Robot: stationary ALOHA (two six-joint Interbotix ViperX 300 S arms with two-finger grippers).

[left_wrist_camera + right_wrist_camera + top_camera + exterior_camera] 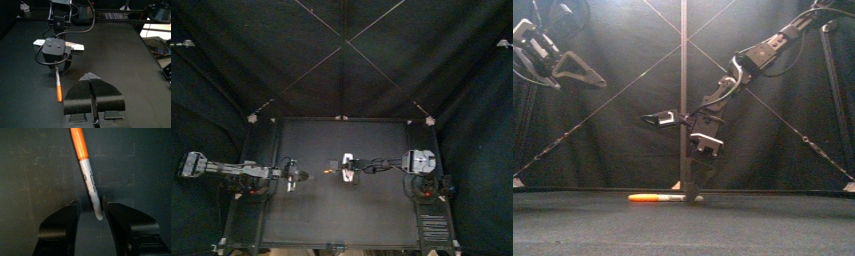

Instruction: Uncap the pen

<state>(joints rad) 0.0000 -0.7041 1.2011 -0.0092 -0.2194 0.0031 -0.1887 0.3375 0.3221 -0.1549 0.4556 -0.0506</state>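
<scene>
Straddling the pale barrel of the pen [85, 170], my right gripper [91, 203] sets its jaws narrowly apart, one either side, not yet pinching. The pen lies flat near the middle of the table [318, 215]. I am about to take the barrel so the orange cap [77, 138] juts free. My left gripper [90, 77] hangs raised, well apart, jaws together; I judge it must spread before pulling.

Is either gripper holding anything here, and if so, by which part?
Nothing is gripped yet. The right gripper has its open jaws on either side of the white end of the pen, which lies on the table. The left gripper is shut and empty.
</scene>
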